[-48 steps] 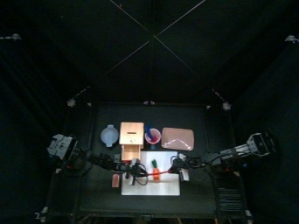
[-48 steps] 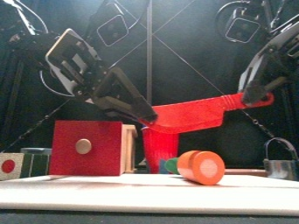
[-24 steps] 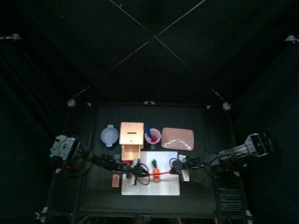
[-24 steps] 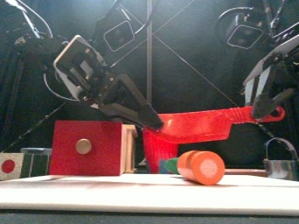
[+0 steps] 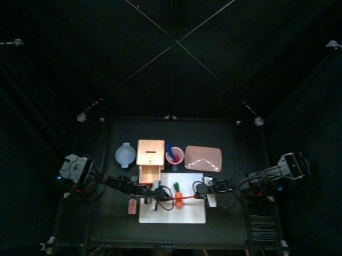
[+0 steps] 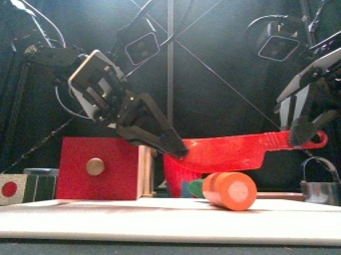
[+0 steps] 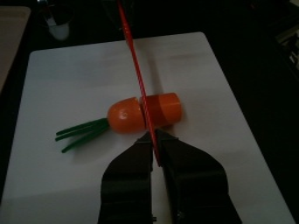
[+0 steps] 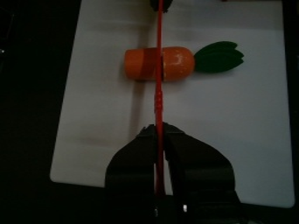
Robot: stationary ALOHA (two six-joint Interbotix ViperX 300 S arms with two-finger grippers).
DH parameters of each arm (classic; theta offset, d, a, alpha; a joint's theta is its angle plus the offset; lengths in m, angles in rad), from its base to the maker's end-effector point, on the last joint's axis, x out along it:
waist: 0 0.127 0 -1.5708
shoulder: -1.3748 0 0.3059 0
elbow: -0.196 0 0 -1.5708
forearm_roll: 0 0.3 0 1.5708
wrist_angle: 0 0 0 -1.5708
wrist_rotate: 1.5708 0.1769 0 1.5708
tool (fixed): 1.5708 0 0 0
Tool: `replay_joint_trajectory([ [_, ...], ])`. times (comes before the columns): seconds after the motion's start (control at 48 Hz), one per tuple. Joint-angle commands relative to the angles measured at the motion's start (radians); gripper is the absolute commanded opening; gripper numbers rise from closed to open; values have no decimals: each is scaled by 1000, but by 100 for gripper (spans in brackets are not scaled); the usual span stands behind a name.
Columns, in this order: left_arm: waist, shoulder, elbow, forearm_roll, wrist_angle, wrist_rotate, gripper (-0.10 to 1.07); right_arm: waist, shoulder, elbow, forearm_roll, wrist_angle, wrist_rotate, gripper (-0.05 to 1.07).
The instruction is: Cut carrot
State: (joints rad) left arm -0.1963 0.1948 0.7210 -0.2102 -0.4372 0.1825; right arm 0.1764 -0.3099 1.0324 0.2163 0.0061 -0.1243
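A stubby orange carrot [image 7: 146, 112] with green leaves [image 8: 222, 56] lies on its side on the white cutting board [image 7: 233, 105]. In the front view its flat end [image 6: 229, 189] faces the camera. A red knife [image 6: 233, 149] spans level over it, the blade edge [image 8: 156, 96] crossing the carrot's middle and sitting right at its top. My left gripper [image 7: 152, 144] is shut on the blade's far end. My right gripper [image 8: 158, 131] is shut on the handle end [image 6: 300, 139]. In the top view both grippers meet over the board [image 5: 194, 210].
A red drawer front with a pale knob [image 6: 96, 167] stands behind the board on the left. A metal holder [image 6: 317, 184] sits at the right. At the back of the table are a wooden box [image 5: 151, 152], a bowl [image 5: 177, 154] and a pink rectangular tray [image 5: 203, 157].
The knife has come down and levelled out, its handle end dropping most. Both grippers have lowered with it toward the carrot, which has not moved.
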Motion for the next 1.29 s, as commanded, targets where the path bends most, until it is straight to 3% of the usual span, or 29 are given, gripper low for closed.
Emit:
replay_joint_trajectory([
  [0.0,21,-31,-49,12,-9,6,42,-6,-18,-31,-14,-14,-5,24],
  [0.562,38,-43,-55,74,9,14,42,-12,-44,-32,-51,-12,-5,24],
  [1.271,25,-43,-60,54,40,55,42,-3,-29,-23,-29,-12,-3,24],
])
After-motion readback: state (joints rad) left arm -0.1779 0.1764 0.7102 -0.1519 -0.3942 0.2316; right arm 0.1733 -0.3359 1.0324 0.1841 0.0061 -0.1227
